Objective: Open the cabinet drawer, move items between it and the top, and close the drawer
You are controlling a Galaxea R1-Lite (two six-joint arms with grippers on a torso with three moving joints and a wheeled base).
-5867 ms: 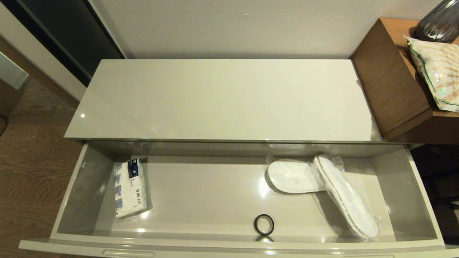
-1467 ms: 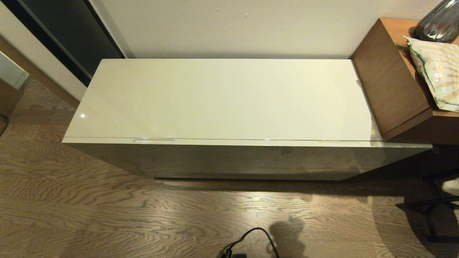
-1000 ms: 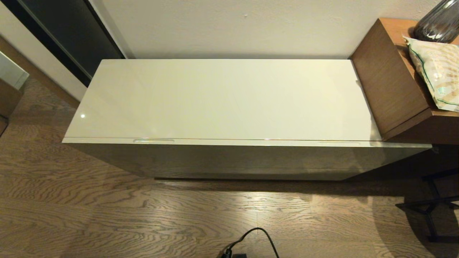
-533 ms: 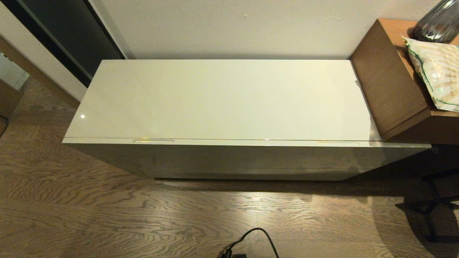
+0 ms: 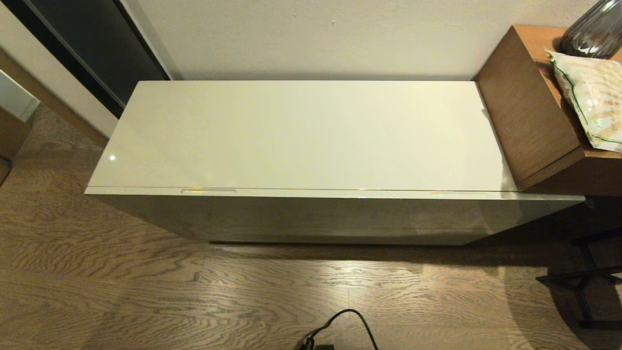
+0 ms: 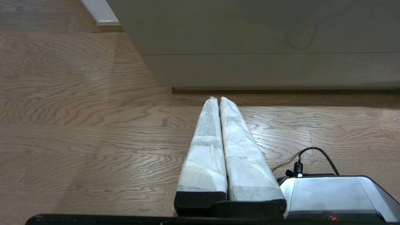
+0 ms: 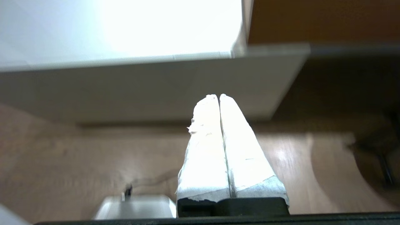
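Note:
The cabinet drawer (image 5: 335,214) is fully shut, its grey-beige front flush under the top, with two slot notches (image 5: 208,191) along its rim. The glossy cream top (image 5: 301,136) is bare. The tissue pack, slippers and black ring are hidden from every view. Neither arm shows in the head view. My left gripper (image 6: 217,99) is shut and empty, low over the wooden floor in front of the cabinet's base (image 6: 265,68). My right gripper (image 7: 218,97) is shut and empty, pointing at the cabinet's front (image 7: 140,90) near its right end.
A taller brown wooden table (image 5: 539,112) stands against the cabinet's right end, carrying a green-trimmed patterned bag (image 5: 590,99) and a dark glass vase (image 5: 593,29). A black cable (image 5: 340,325) lies on the floor in front. A black stand (image 5: 590,287) is at the right.
About six seconds ago the drawer stood open with the tissue pack, slippers and ring inside; over the last second and a half it has stayed shut and nothing has moved.

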